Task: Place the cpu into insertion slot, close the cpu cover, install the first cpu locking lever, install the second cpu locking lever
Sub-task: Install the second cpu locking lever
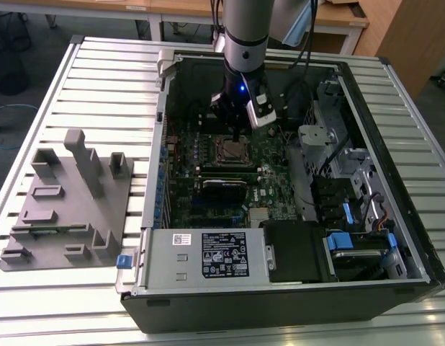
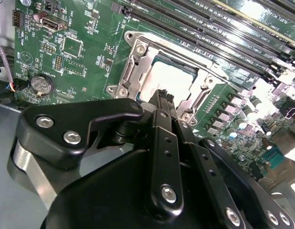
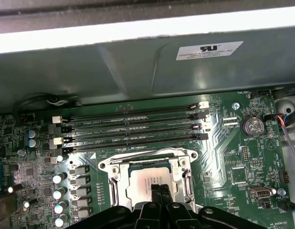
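Note:
The cpu point(image 3: 142, 183), a flat square with a dull silver top, lies in the insertion slot on the green board, so the slot's contact field is hidden under it. The cpu cover point(image 3: 147, 156), a silvery windowed frame, lies flat around the cpu point(image 2: 173, 76). Thin metal levers run along the sides of the cover point(image 2: 136, 62); I cannot tell whether they are latched. My gripper point(image 2: 162, 94) is shut with nothing between its black fingers. Its tips sit just over one edge of the cpu. In the exterior view the gripper point(image 1: 239, 135) hangs straight above the cpu point(image 1: 230, 151).
Several long black memory slots point(image 3: 133, 129) run beside the socket, under the grey case wall point(image 3: 138, 71). A coin battery point(image 3: 252, 126) sits on the board. A black card point(image 1: 224, 185), power supply point(image 1: 208, 252) and drive cages point(image 1: 352, 202) crowd the case. A grey fixture point(image 1: 71, 194) lies outside.

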